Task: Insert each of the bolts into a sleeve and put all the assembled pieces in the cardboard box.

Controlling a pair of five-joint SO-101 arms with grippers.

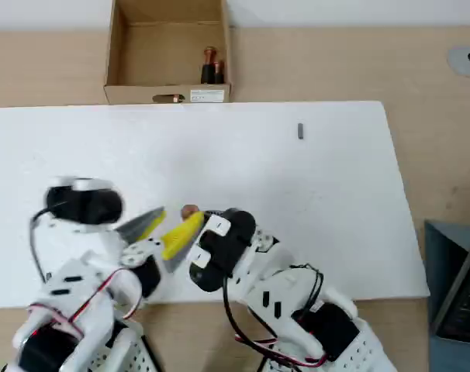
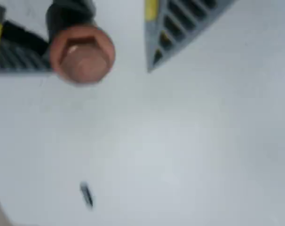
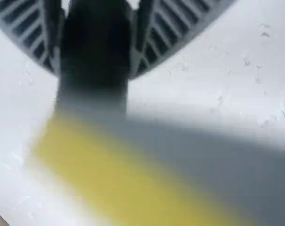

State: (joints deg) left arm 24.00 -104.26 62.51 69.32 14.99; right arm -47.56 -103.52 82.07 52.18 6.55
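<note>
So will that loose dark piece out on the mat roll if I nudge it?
Probably: the piece looks like a short thin rod lying flat on the mat, so a sideways push likely rolls it. It looks small and light, so it may skid too.

Bright, even light; faint soft shadows on white sheet (image 1: 320,194).

White mat (image 1: 243,163) lies open in front of the cardboard box (image 1: 115,54), save one small dark piece (image 1: 300,131), perhaps a bolt, toward the box's right. Farther out, the left gripper (image 1: 181,217) and the right gripper (image 3: 94,70), clamping a sleeve (image 3: 93,28), crowd together. Assembled pieces (image 1: 212,66) fill the box's near-right corner.
</note>
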